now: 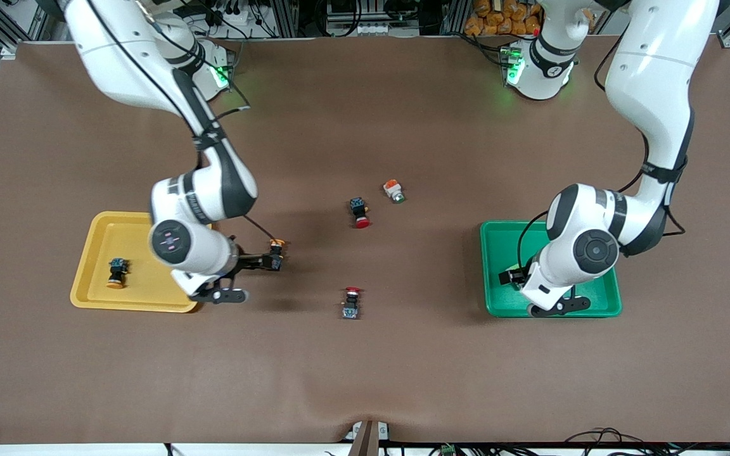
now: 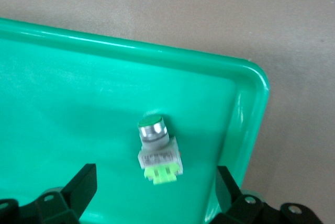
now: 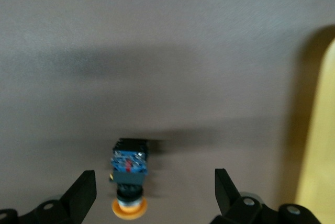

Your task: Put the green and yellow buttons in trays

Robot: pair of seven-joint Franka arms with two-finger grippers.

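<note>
My left gripper (image 1: 509,277) is open over the green tray (image 1: 498,253). In the left wrist view a green button (image 2: 157,150) lies on its side in the green tray (image 2: 78,88) between my open left gripper's (image 2: 155,192) fingers, untouched. My right gripper (image 1: 273,259) is open beside the yellow tray (image 1: 99,253). A yellow button (image 3: 128,179) lies on the mat between my right gripper's (image 3: 154,195) open fingers; it also shows in the front view (image 1: 276,252). Another yellow button (image 1: 116,273) lies in the yellow tray. A second green button (image 1: 394,190) lies mid-table.
Two red-capped switches lie on the brown mat: one (image 1: 359,212) beside the loose green button, one (image 1: 352,303) nearer the front camera. The yellow tray's edge (image 3: 319,145) shows in the right wrist view.
</note>
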